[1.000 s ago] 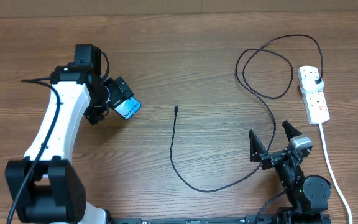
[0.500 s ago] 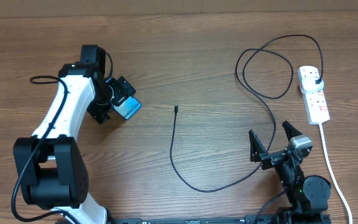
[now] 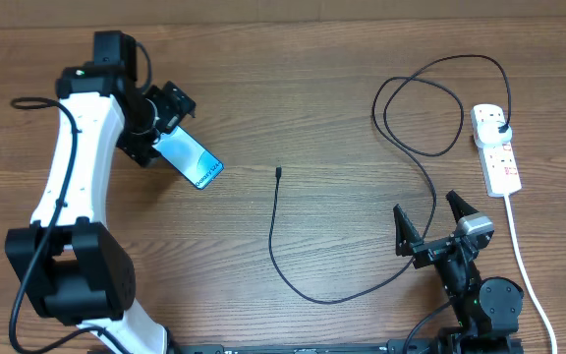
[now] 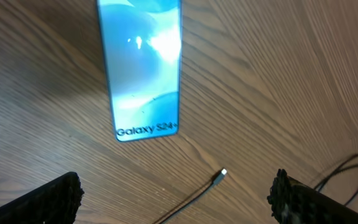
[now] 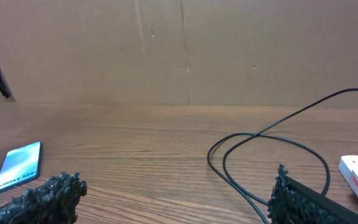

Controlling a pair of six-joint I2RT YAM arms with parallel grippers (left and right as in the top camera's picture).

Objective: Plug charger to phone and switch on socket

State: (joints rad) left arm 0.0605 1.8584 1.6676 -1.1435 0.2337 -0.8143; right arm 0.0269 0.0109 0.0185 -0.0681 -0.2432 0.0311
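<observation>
The phone point(image 3: 191, 160) lies flat on the table with its light-blue screen up; it fills the top of the left wrist view point(image 4: 143, 68) and shows small at the left of the right wrist view point(image 5: 18, 167). My left gripper point(image 3: 171, 104) is open and empty, just beyond the phone's far end. The black charger cable point(image 3: 303, 287) loops across the table; its connector tip point(image 3: 278, 173) point(image 4: 221, 176) lies free to the right of the phone, and its plug point(image 3: 500, 124) sits in the white power strip point(image 3: 494, 147). My right gripper point(image 3: 430, 222) is open and empty near the front edge.
The strip's thick white cord point(image 3: 525, 258) runs to the front edge at far right. The cable makes a wide loop point(image 3: 421, 108) at back right, also in the right wrist view point(image 5: 260, 155). A cardboard wall point(image 5: 185, 50) stands behind the table.
My left gripper has moved up and forward. More of the phone now lies in view. The right arm and cable have not moved.
</observation>
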